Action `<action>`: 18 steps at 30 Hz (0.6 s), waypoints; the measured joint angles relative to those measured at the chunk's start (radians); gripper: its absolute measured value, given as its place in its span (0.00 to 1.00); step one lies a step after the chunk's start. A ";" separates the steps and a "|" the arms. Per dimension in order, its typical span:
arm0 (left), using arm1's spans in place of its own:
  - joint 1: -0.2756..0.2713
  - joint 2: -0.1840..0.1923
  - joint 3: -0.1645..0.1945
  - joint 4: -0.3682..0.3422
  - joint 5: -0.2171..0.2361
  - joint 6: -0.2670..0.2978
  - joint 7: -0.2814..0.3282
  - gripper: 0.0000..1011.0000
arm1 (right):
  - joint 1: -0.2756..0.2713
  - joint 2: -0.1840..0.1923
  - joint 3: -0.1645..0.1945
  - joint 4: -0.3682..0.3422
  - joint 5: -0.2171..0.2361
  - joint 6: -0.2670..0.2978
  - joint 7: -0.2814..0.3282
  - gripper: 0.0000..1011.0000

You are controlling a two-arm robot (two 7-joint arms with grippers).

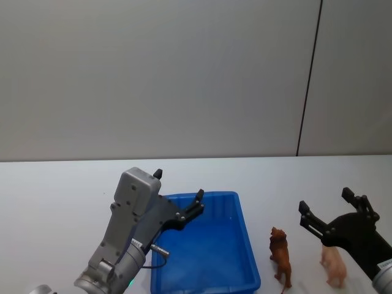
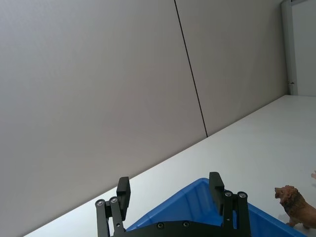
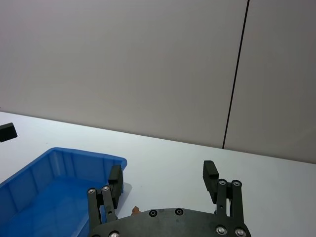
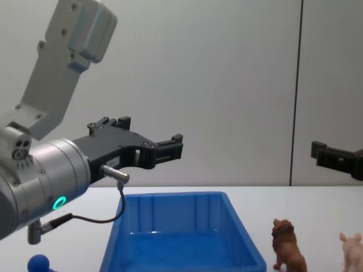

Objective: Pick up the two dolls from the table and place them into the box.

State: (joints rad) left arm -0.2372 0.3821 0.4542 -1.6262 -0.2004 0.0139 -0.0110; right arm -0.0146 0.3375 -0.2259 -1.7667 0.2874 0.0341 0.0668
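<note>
Zero dolls in the box so far; by the look of things the task is at its very start.

Right gripper (image 1: 325, 201): jaws spread wide, nothing between them. It hangs in the air over the right side of the table (image 1: 61, 196), roughly above the pig (image 1: 334, 263).

Left gripper (image 1: 178, 184): also wide open and empty. It is held up over the left part of the box (image 1: 248, 239), fingers pointing forward.

Pig: standing upright on the table, right of the lion (image 1: 281, 256), near it but apart. Lion: upright too, just beside the box's right wall, outside it and not touching as far as I can tell.

Box: its floor looks bare in the head and chest views, nothing inside.

Done: nothing. Left, as I judge it: grasp each doll, carry it over the rim, release, so two picks and two drops. The right gripper looks the better placed for both, since the dolls stand on its side.

Count:
- 2 dolls (1 lion, 1 pig)
- 1 box
- 2 grippers
- 1 small blue ball (image 4: 38, 263) on the table left of the box, not part of the job
</note>
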 joint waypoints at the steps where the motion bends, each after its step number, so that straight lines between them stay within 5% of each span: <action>1: 0.000 0.000 0.000 0.000 0.000 0.000 0.000 0.99 | 0.000 0.000 0.000 0.000 0.000 0.000 0.000 0.99; 18: 0.000 0.000 0.000 0.000 0.000 0.000 0.000 0.99 | 0.000 0.000 0.000 0.000 0.000 0.000 0.000 0.99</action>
State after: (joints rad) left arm -0.2371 0.3821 0.4543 -1.6262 -0.2004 0.0139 -0.0110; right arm -0.0146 0.3375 -0.2259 -1.7667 0.2874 0.0341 0.0668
